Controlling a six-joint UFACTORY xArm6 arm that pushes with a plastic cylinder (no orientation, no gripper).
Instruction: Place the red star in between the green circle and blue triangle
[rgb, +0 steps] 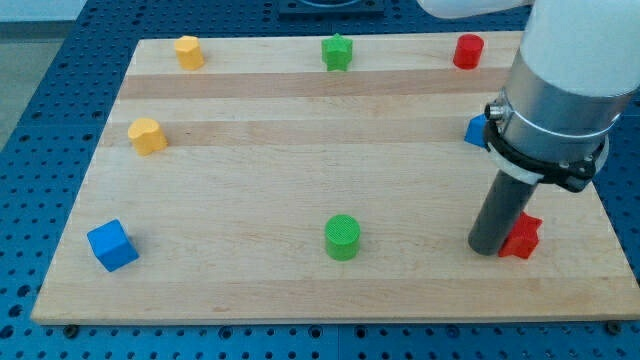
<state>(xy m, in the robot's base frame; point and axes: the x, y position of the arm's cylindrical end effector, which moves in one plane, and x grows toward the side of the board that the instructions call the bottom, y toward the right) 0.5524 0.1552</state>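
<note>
Rod upright at the view's right, with my tip (486, 248) on the wooden board (260, 200), pressed against the left side of the red star (522, 236); it grips nothing. You can count two red, two green, two yellow and two blue blocks: green circle (342, 237) at bottom centre, blue triangle (476, 130) half hidden behind the arm.

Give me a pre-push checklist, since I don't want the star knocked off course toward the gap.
1. My tip at the red star: ok, on the star's left side, apparently touching.
2. Green circle visible: ok.
3. Blue triangle located: ok, though partly hidden by the arm.
4. Tip on the correct side for pushing: not ok, it sits between the star and the gap.
5. Star on the board: ok, near the right edge.
</note>
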